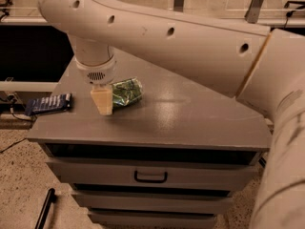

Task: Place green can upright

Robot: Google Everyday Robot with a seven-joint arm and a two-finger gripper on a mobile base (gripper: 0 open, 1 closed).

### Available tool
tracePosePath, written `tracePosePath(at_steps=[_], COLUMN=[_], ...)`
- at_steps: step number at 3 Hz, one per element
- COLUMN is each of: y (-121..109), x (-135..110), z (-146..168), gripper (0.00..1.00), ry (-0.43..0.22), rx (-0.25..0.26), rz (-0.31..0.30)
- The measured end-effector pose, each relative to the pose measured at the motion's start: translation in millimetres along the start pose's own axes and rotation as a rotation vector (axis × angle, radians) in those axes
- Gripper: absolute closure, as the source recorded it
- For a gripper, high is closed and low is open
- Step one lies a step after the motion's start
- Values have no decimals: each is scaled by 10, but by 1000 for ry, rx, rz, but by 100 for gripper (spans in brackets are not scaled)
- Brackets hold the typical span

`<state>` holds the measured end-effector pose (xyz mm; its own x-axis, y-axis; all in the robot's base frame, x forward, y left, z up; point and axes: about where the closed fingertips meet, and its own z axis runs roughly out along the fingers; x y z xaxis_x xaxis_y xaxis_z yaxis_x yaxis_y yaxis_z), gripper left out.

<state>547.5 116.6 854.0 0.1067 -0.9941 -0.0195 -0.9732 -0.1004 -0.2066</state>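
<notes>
**Green can on its side at the counter's left**

The arm (167, 37) fills most of what we see: a thick, pale limb that sweeps in from the right, crosses the top of the view and turns down at the left over the counter (200, 118). The counter is a grey, flat-topped cabinet with a dull sheen. Below its top we see a dark open slot, then a drawer (95, 173) with a black handle (150, 177), then more drawer fronts. Under and around it lies a speckled, sandy floor (19, 185). Behind it we see a dark recess on the left and upright metal posts (256, 1) along the top.

The can (127, 90) lies on its side on the left half of the counter, its mottled green label facing up. The gripper (102, 103) points down at the can's left end, just in front of it. We cannot tell whether it is open, closed or clamped on the can.

A dark blue packet (47, 103) lies at the counter's left edge. A black rod (44, 209) rests on the floor at lower left.
</notes>
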Motion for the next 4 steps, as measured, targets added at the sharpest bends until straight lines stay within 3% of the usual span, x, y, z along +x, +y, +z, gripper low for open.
tracePosePath(at_steps=[1, 2, 3, 4], y=[21, -6, -126, -182], x=[-30, -4, 212, 45], z=[-11, -235, -676, -1014], gripper=[67, 90, 100, 100], ry=[10, -28, -139, -246], rx=[0, 11, 15, 34], rz=[-22, -37, -20, -19])
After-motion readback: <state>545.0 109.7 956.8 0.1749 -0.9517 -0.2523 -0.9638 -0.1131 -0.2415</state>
